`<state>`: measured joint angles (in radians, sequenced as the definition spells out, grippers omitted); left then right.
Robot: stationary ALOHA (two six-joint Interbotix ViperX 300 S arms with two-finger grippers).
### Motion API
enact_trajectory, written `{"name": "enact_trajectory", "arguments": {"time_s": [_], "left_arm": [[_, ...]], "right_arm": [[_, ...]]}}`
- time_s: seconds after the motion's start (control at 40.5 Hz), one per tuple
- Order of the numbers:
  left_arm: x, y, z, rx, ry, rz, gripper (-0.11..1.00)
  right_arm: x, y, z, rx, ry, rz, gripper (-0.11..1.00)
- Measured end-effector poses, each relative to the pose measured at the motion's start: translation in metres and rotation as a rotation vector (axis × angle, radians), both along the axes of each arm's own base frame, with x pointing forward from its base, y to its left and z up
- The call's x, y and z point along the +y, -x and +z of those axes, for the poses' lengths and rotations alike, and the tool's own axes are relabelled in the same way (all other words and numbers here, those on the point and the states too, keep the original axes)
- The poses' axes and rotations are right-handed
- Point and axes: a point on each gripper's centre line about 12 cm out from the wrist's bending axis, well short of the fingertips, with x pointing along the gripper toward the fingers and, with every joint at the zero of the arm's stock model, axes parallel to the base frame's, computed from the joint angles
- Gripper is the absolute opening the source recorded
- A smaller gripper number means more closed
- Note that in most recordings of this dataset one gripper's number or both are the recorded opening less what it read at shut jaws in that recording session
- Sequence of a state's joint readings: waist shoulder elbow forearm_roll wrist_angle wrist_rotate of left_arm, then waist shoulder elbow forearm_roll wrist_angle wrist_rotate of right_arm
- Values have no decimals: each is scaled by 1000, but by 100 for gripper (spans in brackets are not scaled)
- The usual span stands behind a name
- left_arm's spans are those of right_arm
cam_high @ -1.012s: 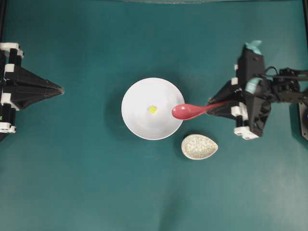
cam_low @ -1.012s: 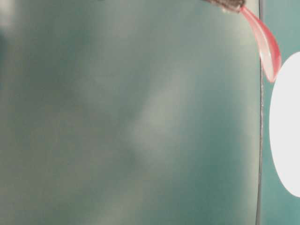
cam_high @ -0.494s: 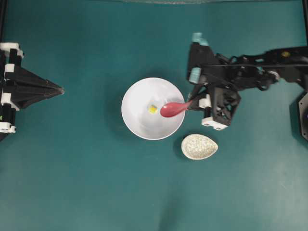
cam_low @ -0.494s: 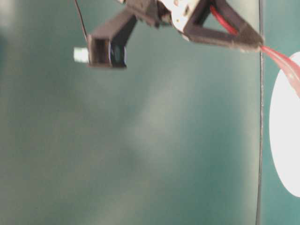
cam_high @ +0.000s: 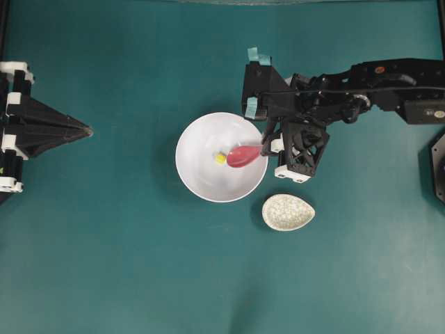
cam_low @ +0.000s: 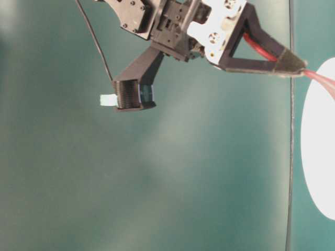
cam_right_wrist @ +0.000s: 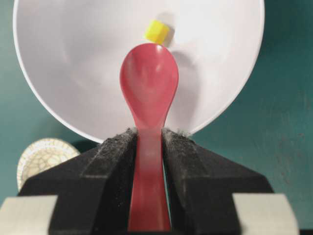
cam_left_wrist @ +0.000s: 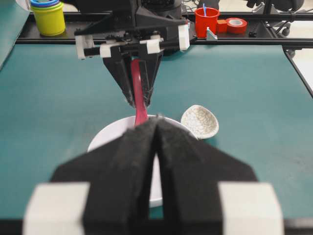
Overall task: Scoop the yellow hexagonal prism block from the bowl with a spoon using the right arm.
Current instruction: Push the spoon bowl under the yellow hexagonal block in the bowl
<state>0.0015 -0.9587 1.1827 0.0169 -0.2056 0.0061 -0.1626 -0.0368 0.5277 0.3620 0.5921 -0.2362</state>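
Note:
The white bowl (cam_high: 201, 177) sits mid-table with the tiny yellow hexagonal prism block (cam_high: 220, 158) on its floor. My right gripper (cam_high: 266, 147) is shut on the handle of the pink-red spoon (cam_high: 243, 155) at the bowl's right rim. The scoop lies inside the bowl. In the right wrist view the spoon (cam_right_wrist: 149, 85) points at the block (cam_right_wrist: 157, 31), its tip just short of it or touching; the fingers (cam_right_wrist: 115, 152) pinch the handle. My left gripper (cam_high: 87, 130) rests shut at the left edge, holding nothing.
A small speckled egg-shaped dish (cam_high: 288, 211) lies just below right of the bowl. In the left wrist view, stacked cups (cam_left_wrist: 48, 17), a red cup (cam_left_wrist: 207, 20) and a tape roll (cam_left_wrist: 236, 24) stand beyond the far table edge.
My right arm has swung left with the spoon, carrying the scoop from the bowl's right rim down into the bowl up to the block. The block and the left arm have not moved.

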Motion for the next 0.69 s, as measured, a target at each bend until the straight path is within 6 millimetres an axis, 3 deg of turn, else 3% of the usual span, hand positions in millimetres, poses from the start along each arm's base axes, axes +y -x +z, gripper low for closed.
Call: {"name": "enact_trajectory", "arguments": {"time_s": [0.691], "left_arm": [[0,0,0,2,0,0,-1]], "right_arm": [[-4,-13,-19,0,14,-14,24]]}}
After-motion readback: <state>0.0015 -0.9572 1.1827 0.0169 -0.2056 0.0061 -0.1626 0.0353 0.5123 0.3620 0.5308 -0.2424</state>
